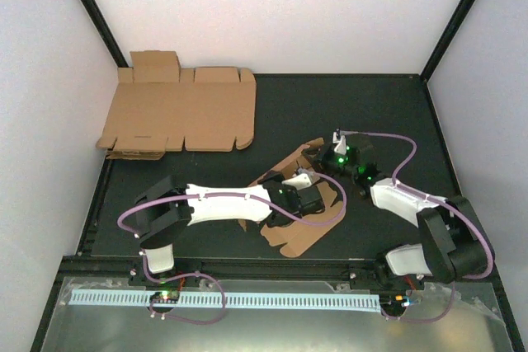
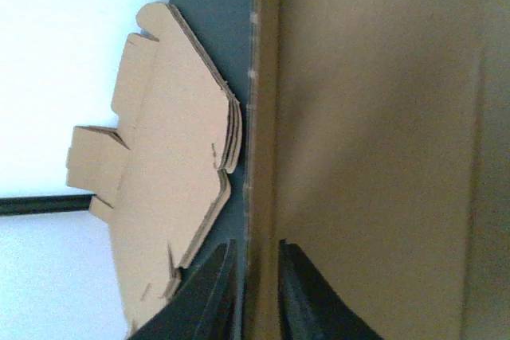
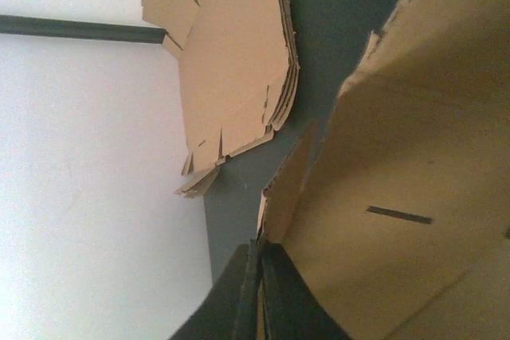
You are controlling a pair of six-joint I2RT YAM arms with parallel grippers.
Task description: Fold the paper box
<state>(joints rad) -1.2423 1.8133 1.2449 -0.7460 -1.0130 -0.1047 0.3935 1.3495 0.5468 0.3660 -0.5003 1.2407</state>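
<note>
**While the right arm pinches the blank, the walls wait to go up**

Paper box: lies mid-tabletop, between the two arms, mostly flat. One long panel with a slot faces each wrist camera. Edges nearest the arms are lifted off the surface.

Left jaws: opening around a thin upright edge of the paper box. The left wrist view shows cardboard running straight down between the two dark fingers.

Right jaws: nearly closed, pinching a narrow flap at a corner of the same piece. The flap stands up at an angle from the main panel.

Step in hand, as I judge it: early fold. Only a corner flap is gripped, and no closed box shape is formed yet.

Next move likely calls for:
- one arm holding its edge as an anchor
- the other swinging its flap along the crease to upright
- gentle force, since thin card may buckle off the crease or slip out of the pinch

Surroundings: stack of flat cardboard sheets at the back left of the tabletop, well apart from the work. White walls on three sides.

In the way: mainly the arms themselves. The two wrists sit close over the blank, and from above they hide the middle panels.
</note>
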